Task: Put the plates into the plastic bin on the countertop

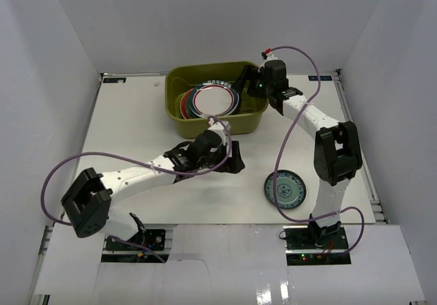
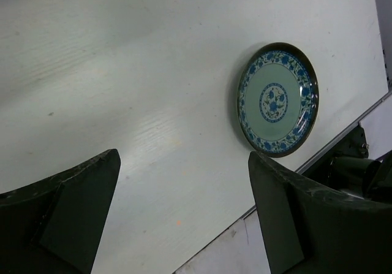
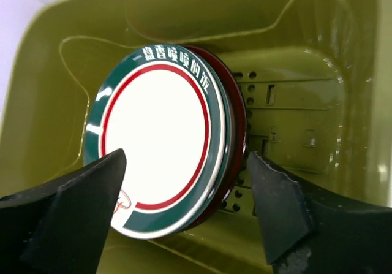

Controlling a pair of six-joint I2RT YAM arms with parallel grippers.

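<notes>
1. Several plates (image 1: 205, 104) lie stacked flat inside the olive-green bin (image 1: 179, 80). The exact count cannot be told: only red and teal rims show at the left edge of the pile.
2. Top plate (image 3: 159, 145): white centre, red ring, dark teal rim with white characters along its far edge. A maroon rim shows directly beneath it, touching.
3. The pile sits about the middle of the bin floor. In the right wrist view, bare slotted bottom shows to the right of it.
4. The bin stands at the far middle of the countertop (image 1: 136, 114), its long side across the view.
5. One plate lies outside the bin: a blue-flowered plate (image 1: 285, 190) with a pale centre and dark rim. It lies flat on the countertop at the near right, just beside the right arm's upright link and well apart from the bin.
6. Right gripper (image 1: 254, 86): over the bin's far right corner, jaws spread wide with nothing clamped between them. The top plate lies below and beyond the fingers. Contact cannot be told.
7. Left gripper (image 1: 234, 162): well above bare countertop just in front of the bin, jaws wide apart and empty. In the left wrist view the blue-flowered plate lies ahead of it, not touching.
8. A purple cable (image 1: 68, 165) loops along the left arm and another runs along the right arm. White walls (image 1: 54, 46) close the left, far and right sides.
</notes>
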